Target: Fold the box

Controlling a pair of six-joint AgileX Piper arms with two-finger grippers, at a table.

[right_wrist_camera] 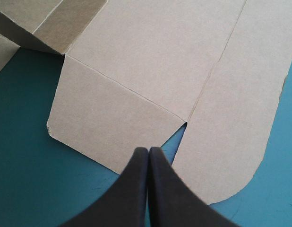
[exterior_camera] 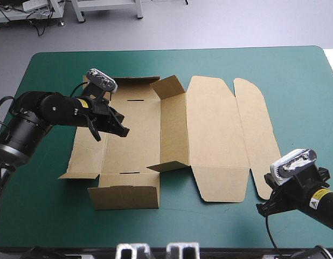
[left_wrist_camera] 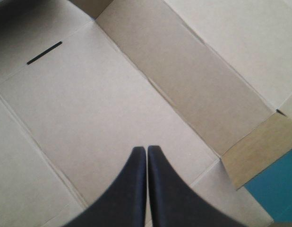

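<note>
The brown box (exterior_camera: 209, 129) lies as a cut sheet across the middle of the teal-green table, its lid panels flat to the right. A middle wall (exterior_camera: 173, 125) and a near flap (exterior_camera: 125, 197) are partly raised. My left gripper (exterior_camera: 123, 129) hovers shut over the box's base panel (left_wrist_camera: 103, 118), near a slot (left_wrist_camera: 44, 52) in it. My right gripper (exterior_camera: 265, 209) is shut and well above the table's front right, just short of the lid's near flap (right_wrist_camera: 113, 123) and rounded tab (right_wrist_camera: 236, 127). Neither holds anything.
Bare teal-green cover (exterior_camera: 59, 226) surrounds the sheet, widest along the front and far right. The table's far edge (exterior_camera: 177, 49) runs behind the box.
</note>
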